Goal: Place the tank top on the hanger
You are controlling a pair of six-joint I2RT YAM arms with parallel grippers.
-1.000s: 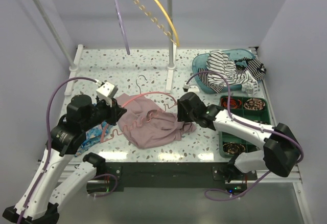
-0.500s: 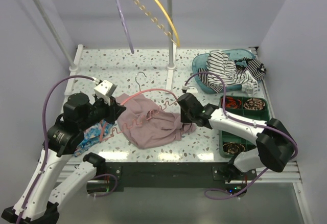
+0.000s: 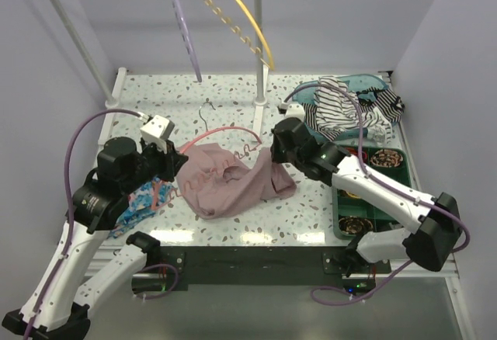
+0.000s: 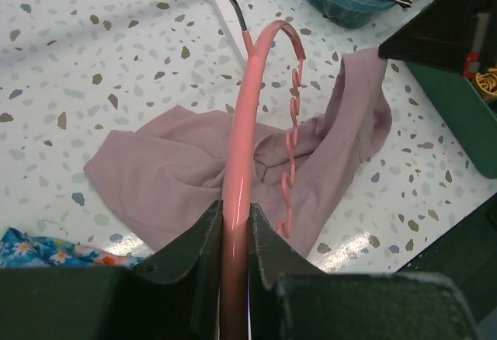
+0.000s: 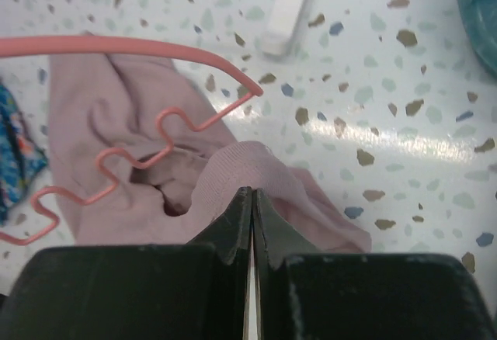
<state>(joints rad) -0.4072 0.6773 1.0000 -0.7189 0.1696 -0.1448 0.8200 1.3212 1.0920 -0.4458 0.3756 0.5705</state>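
The mauve tank top (image 3: 225, 189) (image 4: 167, 177) (image 5: 101, 107) lies crumpled on the speckled table between the arms. Over it runs the coral-pink hanger (image 3: 227, 130) (image 4: 242, 123) (image 5: 116, 45), its notched lower edge hanging above the fabric. My left gripper (image 3: 169, 177) (image 4: 235, 212) is shut on the hanger's smooth arm and holds it tilted over the top. At the garment's right edge, my right gripper (image 3: 273, 158) (image 5: 252, 194) is shut on a fold of the tank top, which rises off the table to the fingertips.
A teal basket (image 3: 307, 94) with a black-and-white striped garment (image 3: 342, 107) sits at the back right. A green compartment tray (image 3: 404, 177) is under the right arm. Blue floral cloth (image 3: 133, 208) lies at the left. Lilac hanger (image 3: 182, 29) and yellow hanger (image 3: 237, 18) hang near the white post (image 3: 258, 53).
My right gripper closed on the tank top's right edge and lifted it up and toward the back. The left arm raised the hanger a little over the fabric.
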